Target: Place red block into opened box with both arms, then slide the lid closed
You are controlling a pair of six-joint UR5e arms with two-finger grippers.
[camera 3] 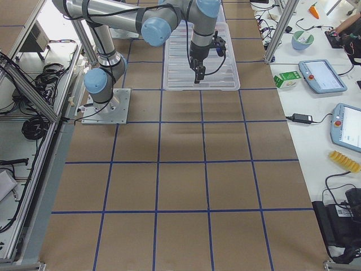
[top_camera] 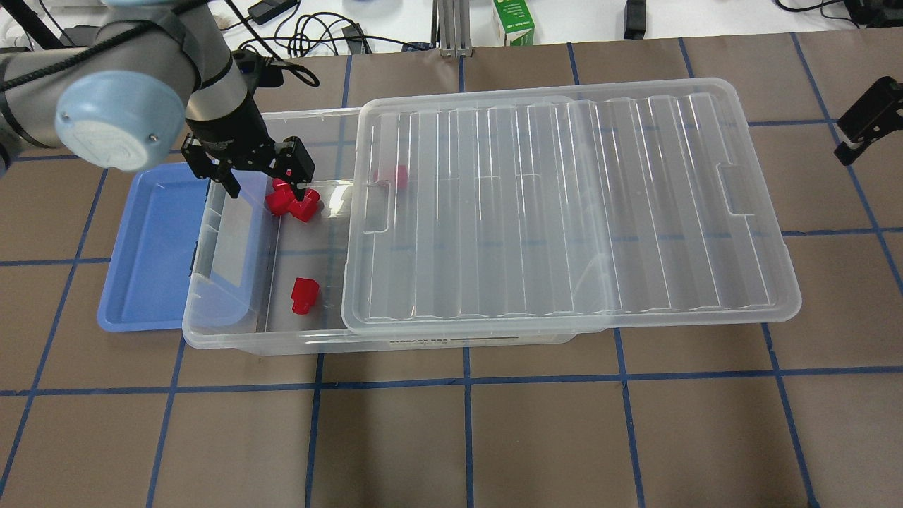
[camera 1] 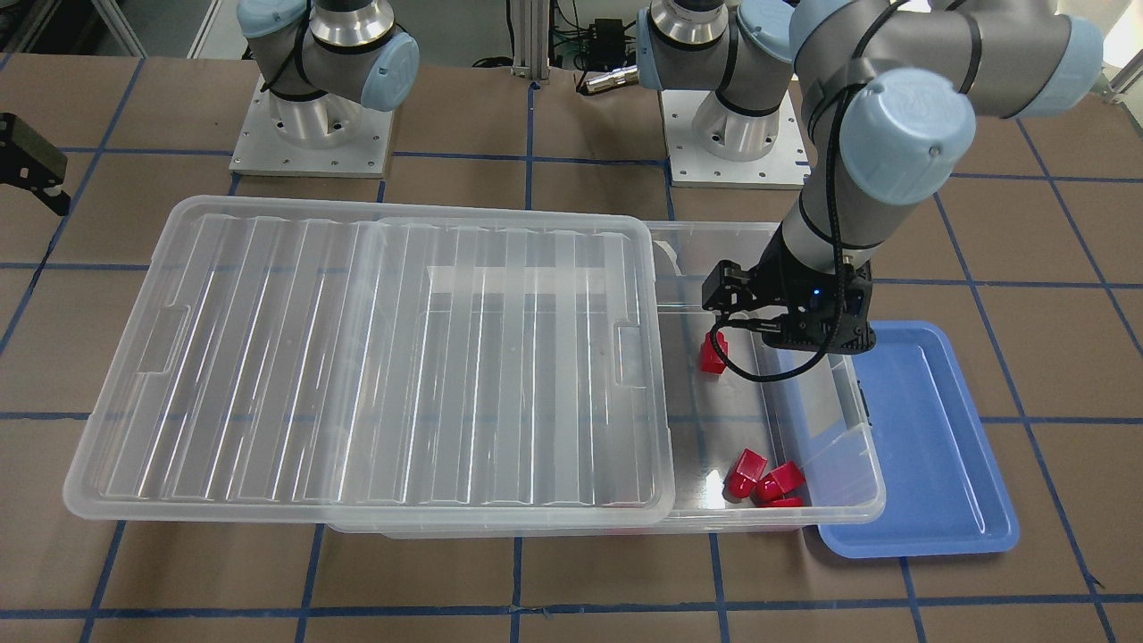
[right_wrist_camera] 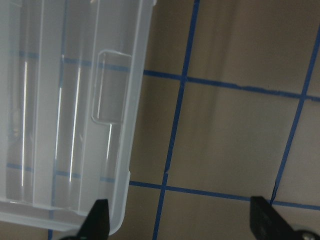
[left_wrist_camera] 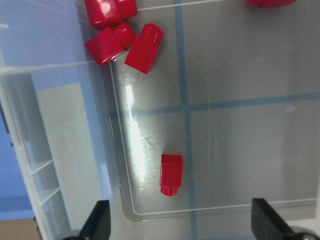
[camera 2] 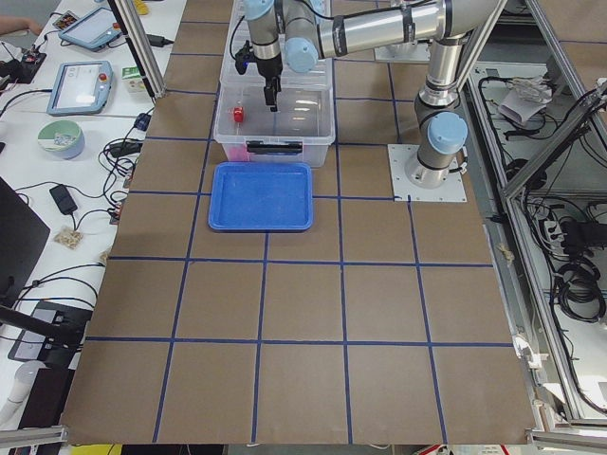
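A: Report state
B: Left gripper (left_wrist_camera: 182, 225), right gripper (right_wrist_camera: 182, 225): both wide, empty. Red block (left_wrist_camera: 171, 174): on box (top_camera: 282, 347) floor, by robot-side long wall
A: Risk?
B: Sliding lid (top_camera: 564, 212) into left gripper; pushing one end only, jamming askew

The left arm (top_camera: 113, 77) stretches forward, wrist bent so the left gripper (left_wrist_camera: 182, 225) points straight down, jaws wide apart with nothing between them. The right gripper (right_wrist_camera: 180, 225) also faces down, jaws spread and empty, held far out from the right arm (camera 1: 344, 54) base.
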